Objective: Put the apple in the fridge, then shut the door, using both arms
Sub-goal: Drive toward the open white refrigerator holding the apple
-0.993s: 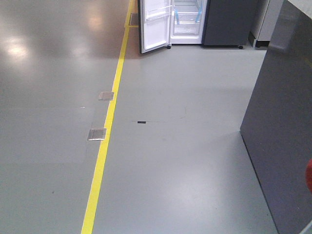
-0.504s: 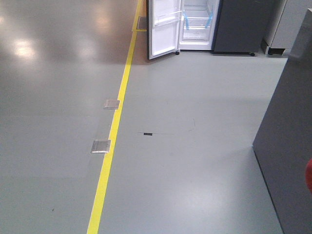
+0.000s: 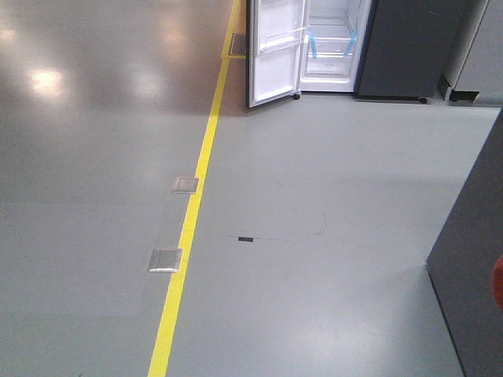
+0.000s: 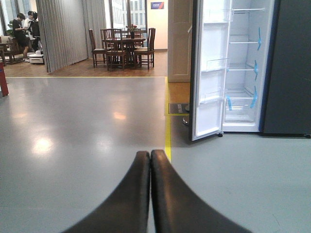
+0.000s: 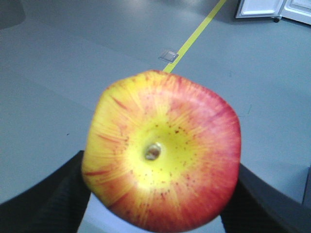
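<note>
Right hand (image 5: 158,191) grips the red-and-yellow apple (image 5: 161,155) between its two fingers. Left hand (image 4: 150,162) is closed on nothing, its fingers touching. Well beyond, across grey floor (image 3: 314,275) marked with a yellow line (image 3: 189,236), the fridge (image 4: 240,97) stands with its door (image 4: 210,97) swung open.

Left gripper (image 4: 149,154): pair of fingers (image 4: 127,199), plain black, smooth with a faint sheen; each broad at the base, curving inward and narrowing to a rounded tip. Right gripper (image 5: 161,160): pair of fingers (image 5: 46,201), matte black, broad and softly tapered, shown only in part at the lower left and lower right corners of the wrist view; blurred, so finer surface detail cannot be told.
</note>
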